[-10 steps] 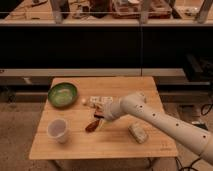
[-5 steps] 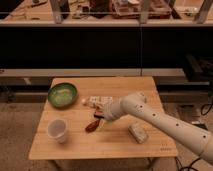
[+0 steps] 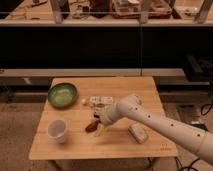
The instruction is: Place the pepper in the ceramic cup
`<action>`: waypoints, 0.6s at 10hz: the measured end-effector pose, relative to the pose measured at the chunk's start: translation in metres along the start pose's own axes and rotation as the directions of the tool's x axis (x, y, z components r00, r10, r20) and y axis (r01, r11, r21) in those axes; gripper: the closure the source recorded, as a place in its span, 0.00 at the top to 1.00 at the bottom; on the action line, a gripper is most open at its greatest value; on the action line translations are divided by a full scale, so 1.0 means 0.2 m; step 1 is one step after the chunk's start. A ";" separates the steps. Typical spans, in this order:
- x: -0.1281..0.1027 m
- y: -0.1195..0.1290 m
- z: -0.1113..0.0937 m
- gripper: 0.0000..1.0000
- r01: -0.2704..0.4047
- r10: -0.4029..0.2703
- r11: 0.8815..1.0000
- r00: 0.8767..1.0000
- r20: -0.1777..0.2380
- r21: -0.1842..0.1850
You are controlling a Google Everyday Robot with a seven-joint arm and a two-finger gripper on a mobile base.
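Observation:
The pepper [image 3: 91,126], small, dark red-brown and tapered, lies on the wooden table [image 3: 75,147] near its middle. My gripper [image 3: 101,123] is low over the table, right beside the pepper on its right and still above it, not touching it. The arm reaches in from the lower right. The ceramic cup [image 3: 57,130], plain white and upright, stands to the left of the pepper near the table's front left, apart from the gripper.
A green bowl [image 3: 63,94] sits at the back left. A flat white packet [image 3: 100,101] and a small white piece [image 3: 84,101] lie behind the gripper. A pale wrapped block [image 3: 138,133] lies under the arm at the right. Dark shelving stands behind the table.

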 end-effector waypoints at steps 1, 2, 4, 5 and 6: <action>-0.01 -0.02 0.03 0.80 0.015 -0.015 1.000 1.000 0.012 0.017; -0.03 -0.06 0.10 0.80 0.039 -0.041 0.998 0.998 0.040 0.049; -0.06 -0.06 0.17 0.80 0.048 -0.053 0.996 0.996 0.069 0.069; -0.07 -0.05 0.20 0.80 0.048 -0.054 0.996 0.995 0.081 0.073; -0.08 -0.03 0.22 0.78 0.046 -0.052 0.996 0.995 0.090 0.074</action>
